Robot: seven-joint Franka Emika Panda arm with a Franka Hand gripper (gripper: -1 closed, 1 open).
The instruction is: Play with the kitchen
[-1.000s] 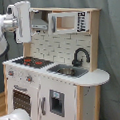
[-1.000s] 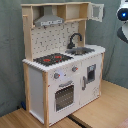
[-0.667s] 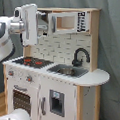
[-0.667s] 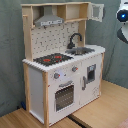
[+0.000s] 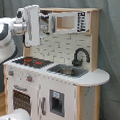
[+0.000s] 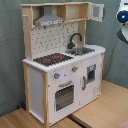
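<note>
The hand [image 5: 43, 26] was seen in the first exterior view at the upper left corner of the kitchen [image 5: 60, 71], level with the top shelf; whether it was released or clenched could not be told, though its finger tips were seen beside the white wrist block [image 5: 31, 24]. The arm [image 5: 6, 38] was seen reaching in from the first exterior view's left. In the second exterior view only a white arm part with a blue light [image 6: 122, 16] was seen at the second exterior view's right edge, just beside the small open cabinet door [image 6: 97, 12].

The kitchen was found standing upright on a light wooden floor [image 6: 107, 112] against a grey-green curtain [image 6: 10, 60]. On its worktop [image 5: 98, 76], the black stovetop with red rings [image 5: 32, 61] was placed beside the sink [image 5: 68, 71], and a black curved faucet [image 5: 80, 56] was set at the back of the sink. A grey hood [image 6: 49, 20] was mounted above the stovetop in front of a tiled back wall [image 6: 50, 40]. Below the stovetop, two knobs [image 6: 65, 73] were seen over the oven door [image 6: 64, 96], which was closed. A microwave-like upper cabinet [image 5: 63, 22] was seen at the top in the first exterior view.
</note>
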